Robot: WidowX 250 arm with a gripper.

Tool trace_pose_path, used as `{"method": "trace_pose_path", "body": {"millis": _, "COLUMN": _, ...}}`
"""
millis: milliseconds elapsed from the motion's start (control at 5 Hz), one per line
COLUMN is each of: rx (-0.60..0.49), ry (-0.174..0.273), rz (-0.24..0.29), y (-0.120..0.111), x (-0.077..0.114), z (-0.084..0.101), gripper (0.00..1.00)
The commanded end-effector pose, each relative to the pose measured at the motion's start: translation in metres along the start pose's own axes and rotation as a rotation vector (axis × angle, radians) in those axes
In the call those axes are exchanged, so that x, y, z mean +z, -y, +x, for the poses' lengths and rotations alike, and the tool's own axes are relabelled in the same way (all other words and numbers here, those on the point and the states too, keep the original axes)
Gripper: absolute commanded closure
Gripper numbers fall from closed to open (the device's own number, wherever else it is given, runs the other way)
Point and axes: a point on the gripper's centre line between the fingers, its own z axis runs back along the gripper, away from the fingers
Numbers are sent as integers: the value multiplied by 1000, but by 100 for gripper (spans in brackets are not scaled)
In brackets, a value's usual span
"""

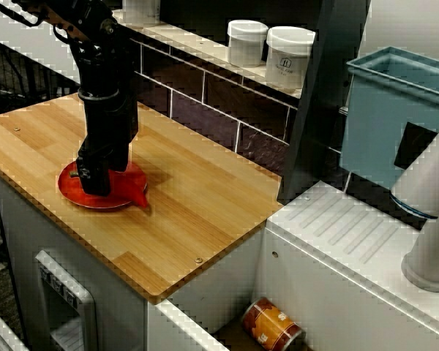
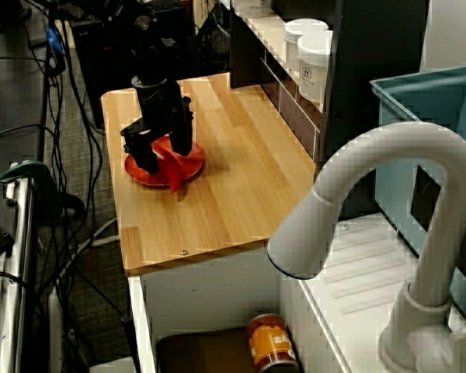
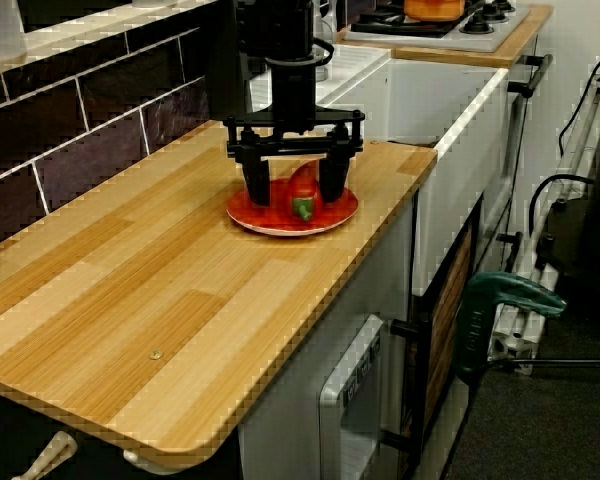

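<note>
Your gripper (image 3: 294,197) is spread wide, fingers (image 3: 256,188) down on the red plate (image 3: 280,226), straddling the red pepper (image 3: 302,188) w/o pinching it. In the counter-end view the pepper sits nearer the 3 o'clock finger. Closing off-centre could roll it or drag the plate.

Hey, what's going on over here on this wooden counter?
A robot arm's black gripper is down over a red plate on the counter. A red pepper with a green stem lies on the plate, between the fingers. The jaws stand open, one finger on each side, with a visible gap beside the pepper, so it is not gripped. White jars sit on the ledge behind.
</note>
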Motion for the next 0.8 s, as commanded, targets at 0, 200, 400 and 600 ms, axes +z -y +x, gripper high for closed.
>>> {"method": "trace_pose_path", "body": {"millis": 0, "rx": 2, "ry": 22, "rz": 13, "y": 2, "x": 21, "z": -22, "gripper": 100}}
{"method": "trace_pose_path", "body": {"millis": 200, "rx": -8, "ry": 36, "rz": 12, "y": -3, "x": 46, "z": -19, "gripper": 100}}
{"method": "trace_pose_path", "body": {"millis": 400, "rx": 18, "ry": 107, "rz": 3, "y": -13, "x": 81, "z": -21, "gripper": 100}}
{"method": "trace_pose_path", "body": {"millis": 600, "rx": 65, "ry": 112, "rz": 22, "y": -26, "x": 91, "z": -28, "gripper": 100}}
